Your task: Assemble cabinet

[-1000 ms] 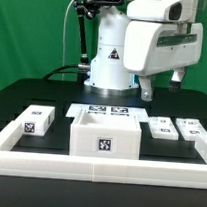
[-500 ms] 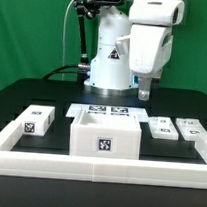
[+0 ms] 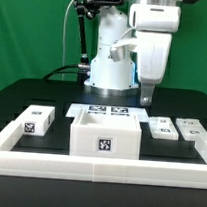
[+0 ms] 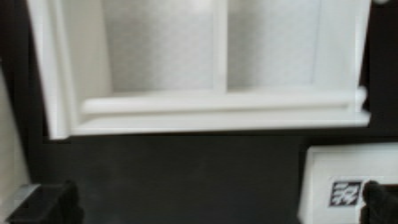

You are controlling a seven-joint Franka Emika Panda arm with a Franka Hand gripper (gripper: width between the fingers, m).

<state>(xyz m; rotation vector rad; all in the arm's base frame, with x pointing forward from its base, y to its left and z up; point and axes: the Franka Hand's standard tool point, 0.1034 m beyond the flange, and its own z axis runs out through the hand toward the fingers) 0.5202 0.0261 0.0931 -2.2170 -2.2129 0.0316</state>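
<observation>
- Exterior view: the gripper (image 3: pixel 147 94) hangs empty above the tabletop (image 3: pixel 27 94), at about 1 o'clock from the body (image 3: pixel 104 135). It is probably held high to line up a pick. Its fingers are wide apart.
- The body is a white open-topped box with a tag on its front, mid-tabletop just behind the rim (image 3: pixel 97 169). The left block (image 3: pixel 34 122) lies at its 9 o'clock, and the middle block (image 3: pixel 162 128) and far block (image 3: pixel 190 128) at 3 o'clock. All lie loose and apart, likely for easy reach.
- Wrist view: blurred, but seemingly the body (image 4: pixel 214 70) seen from above, split by a divider, with a tagged block (image 4: pixel 356 190) near it. Two dark fingers show.
</observation>
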